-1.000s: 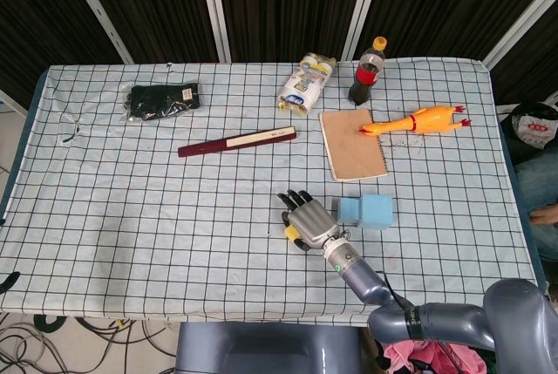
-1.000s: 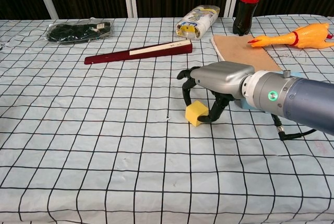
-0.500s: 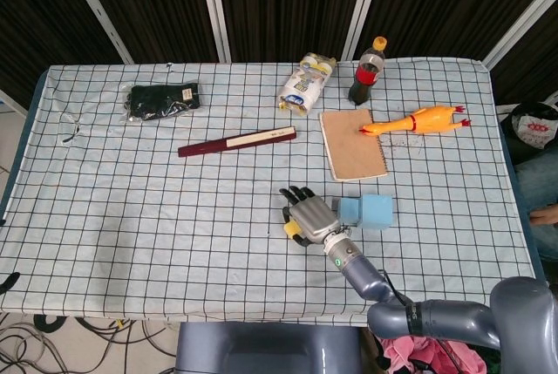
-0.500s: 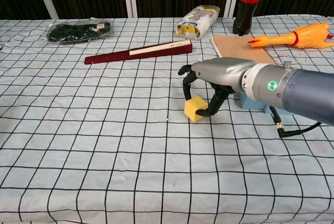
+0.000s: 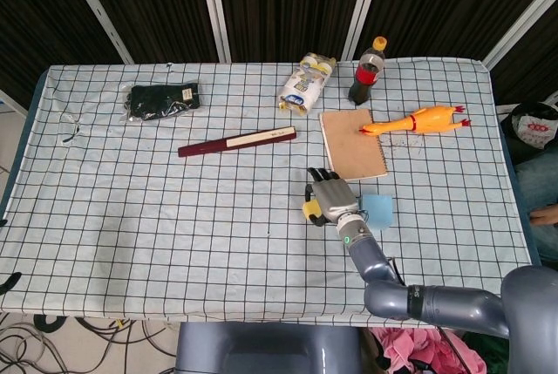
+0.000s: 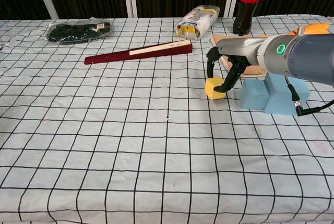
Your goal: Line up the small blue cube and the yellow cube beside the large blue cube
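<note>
My right hand [image 5: 333, 201] [image 6: 236, 58] pinches the yellow cube [image 5: 310, 209] [image 6: 215, 88] between thumb and fingers, low over the checked cloth. The cube hangs just left of the small blue cube [image 6: 254, 99], with a narrow gap between them. The small blue cube stands against the taller large blue cube [image 5: 379, 211] [image 6: 282, 94]. In the head view my hand hides the small blue cube. Only the head view shows my left hand, just its fingers at the left edge.
Behind the cubes lie a tan notebook [image 5: 351, 143] and a rubber chicken [image 5: 418, 120]. A cola bottle [image 5: 367, 71], a white packet [image 5: 307, 85], a dark red stick [image 5: 236, 140] and a black bag [image 5: 163, 100] lie further back and left.
My right hand has carried the yellow cube to the right and further back, from the open cloth to just beside the small blue cube. The blue cubes have not moved.
</note>
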You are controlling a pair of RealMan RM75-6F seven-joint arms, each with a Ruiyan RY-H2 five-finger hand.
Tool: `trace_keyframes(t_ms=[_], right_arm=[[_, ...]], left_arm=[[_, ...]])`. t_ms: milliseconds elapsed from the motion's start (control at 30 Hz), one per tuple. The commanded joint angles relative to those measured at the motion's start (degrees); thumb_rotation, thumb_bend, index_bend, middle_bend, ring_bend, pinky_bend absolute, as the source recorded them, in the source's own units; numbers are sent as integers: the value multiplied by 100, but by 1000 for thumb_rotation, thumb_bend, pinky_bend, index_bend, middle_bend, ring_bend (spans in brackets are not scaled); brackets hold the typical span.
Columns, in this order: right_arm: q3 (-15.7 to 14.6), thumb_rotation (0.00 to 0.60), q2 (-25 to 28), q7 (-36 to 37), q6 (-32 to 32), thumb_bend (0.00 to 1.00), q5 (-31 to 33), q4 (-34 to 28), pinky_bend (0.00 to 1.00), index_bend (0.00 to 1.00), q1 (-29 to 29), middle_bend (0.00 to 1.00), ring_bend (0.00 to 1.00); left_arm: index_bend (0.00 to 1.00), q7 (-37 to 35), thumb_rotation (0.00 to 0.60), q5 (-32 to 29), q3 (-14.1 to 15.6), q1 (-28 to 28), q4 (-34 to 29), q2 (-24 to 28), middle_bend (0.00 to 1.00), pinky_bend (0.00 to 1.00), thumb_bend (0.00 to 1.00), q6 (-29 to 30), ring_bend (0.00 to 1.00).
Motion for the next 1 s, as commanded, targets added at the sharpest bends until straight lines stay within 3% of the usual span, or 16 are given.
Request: trace_keyframes(t_ms=[33, 1000], right_arm=[[22, 600, -148, -215, 300, 356, 242, 105, 92, 493, 157, 16, 1], [-86, 600, -768, -534, 1402, 364, 375, 129, 92, 493, -144, 16, 0]], left_arm=[[214, -5, 600, 3, 1, -1, 0, 3, 52, 0, 11, 0, 0], [214, 39, 600, -24, -9, 0, 1, -12, 52, 0, 11, 3, 0]])
